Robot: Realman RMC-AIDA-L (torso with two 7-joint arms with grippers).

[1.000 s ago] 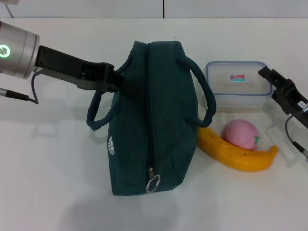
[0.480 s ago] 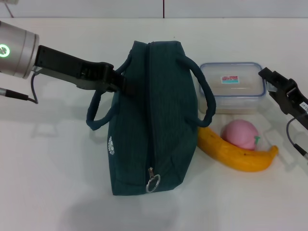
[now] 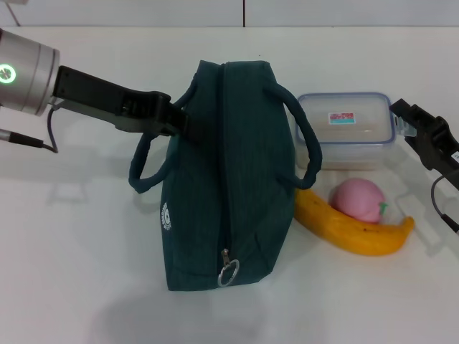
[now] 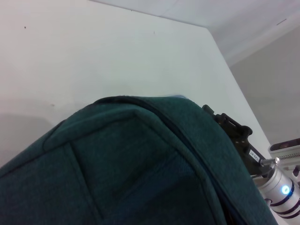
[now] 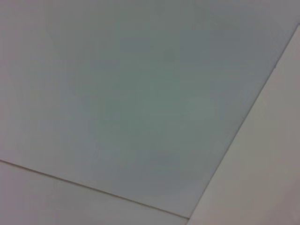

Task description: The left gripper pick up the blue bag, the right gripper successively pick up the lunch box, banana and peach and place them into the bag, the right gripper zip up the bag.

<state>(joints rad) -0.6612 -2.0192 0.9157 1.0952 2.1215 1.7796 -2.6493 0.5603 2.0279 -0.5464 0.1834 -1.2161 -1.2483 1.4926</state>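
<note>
The bag (image 3: 226, 179) lies on the white table (image 3: 86, 272), zipped shut, with its ring pull at the near end. The left gripper (image 3: 176, 118) is at the bag's far left side, by one handle (image 3: 147, 168); I cannot tell if its fingers are together or apart.

The lunch box (image 3: 346, 129) has slid a little toward the bag in the last second, so it now sits right beside the other handle. The right gripper (image 3: 403, 118) has come in close to the box's right edge and seems to touch it. Its fingers are still closing. I think the box is being taken first, but the bag looks closed, so it may need opening.

Count: one bag, one lunch box, one banana (image 3: 351, 229), one peach (image 3: 357, 199), two grippers. The peach rests against the banana, just in front of the box.
</note>
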